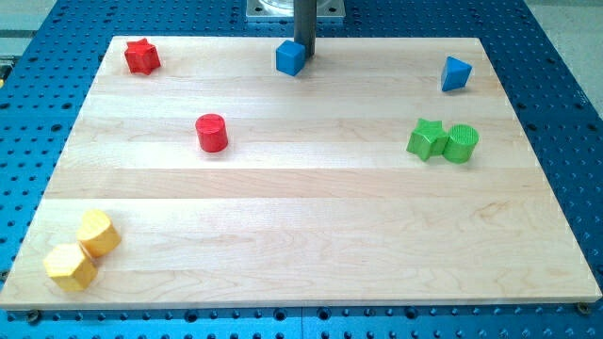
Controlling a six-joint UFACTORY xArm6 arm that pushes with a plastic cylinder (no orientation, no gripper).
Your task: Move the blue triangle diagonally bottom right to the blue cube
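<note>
**Resting the rod beside the blue cube**

No pincer is fitted, so nothing is held; my tip (304, 53) is seen just right of the blue cube (290, 57), apparently touching it, though contact cannot be confirmed. The blue triangle (455, 73), a matte wedge, lies well to the cube's right, near the pale wooden surface (301, 235) edge. It is judged unmoved, the push not yet begun.

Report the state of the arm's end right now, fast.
No gripper: my tip is at the view's top, against the blue cube, holding nothing, far from the blue triangle.
</note>
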